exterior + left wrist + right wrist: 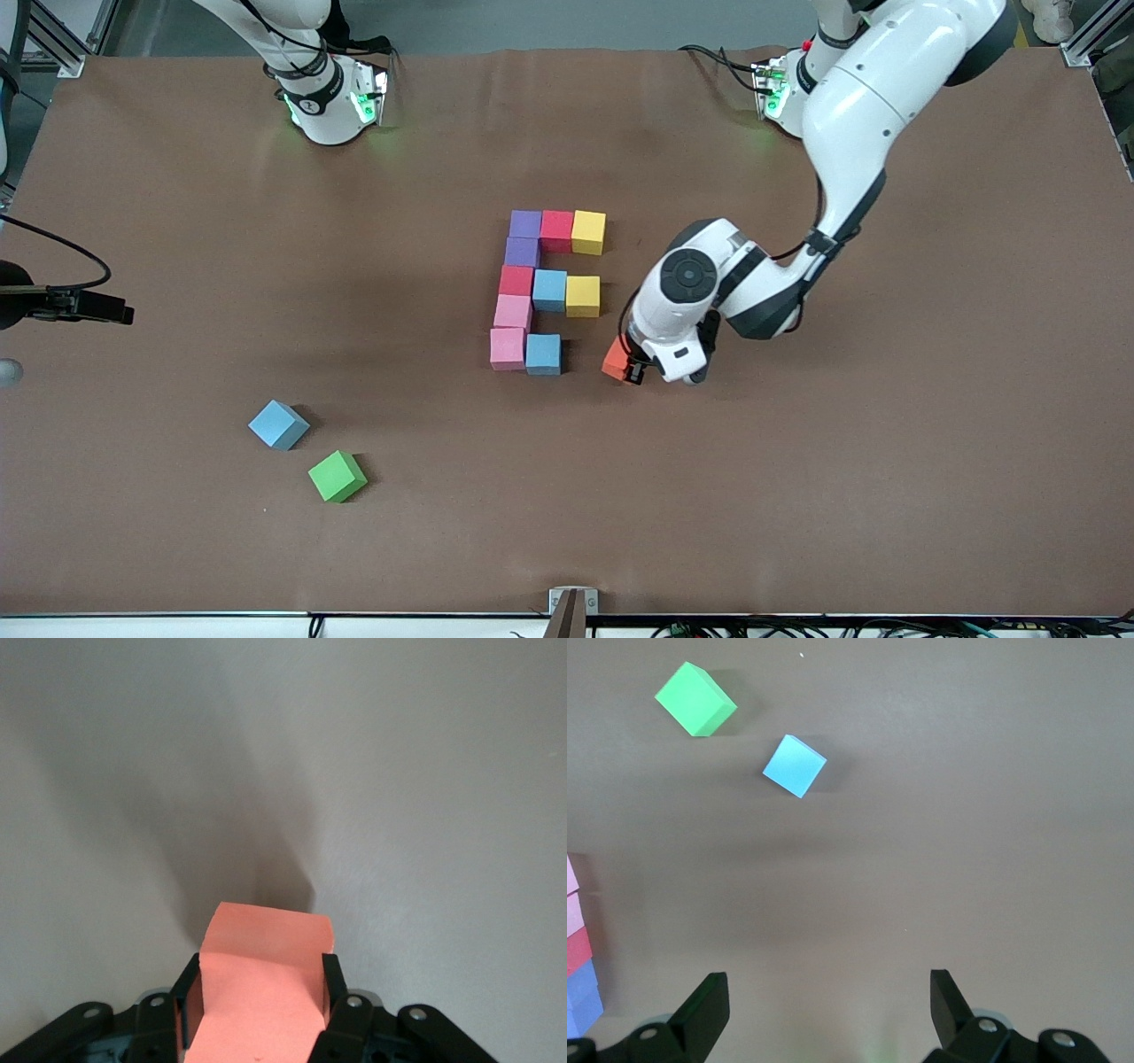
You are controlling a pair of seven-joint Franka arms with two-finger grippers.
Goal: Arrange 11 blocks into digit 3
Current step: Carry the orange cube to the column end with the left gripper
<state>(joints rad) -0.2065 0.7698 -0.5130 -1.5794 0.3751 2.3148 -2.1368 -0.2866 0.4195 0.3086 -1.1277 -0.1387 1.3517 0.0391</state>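
Several blocks touch in a figure mid-table. The bar farthest from the front camera is purple [525,223], red [557,230] and yellow [588,232]. A purple cube [522,252] links it to a red [516,281], light blue [549,290] and yellow [582,296] bar. Two pink cubes [510,330] and a light blue one [543,354] lie nearest the camera. My left gripper [631,365] is shut on the orange block [616,358] [266,992], a small gap from that light blue cube, toward the left arm's end. My right gripper [828,1005] hangs open and empty high over bare table.
A loose light blue cube [278,424] [795,765] and a green cube [337,476] [695,698] lie apart toward the right arm's end, nearer the front camera than the figure. The left arm's elbow and wrist [709,283] hang over the table beside the figure.
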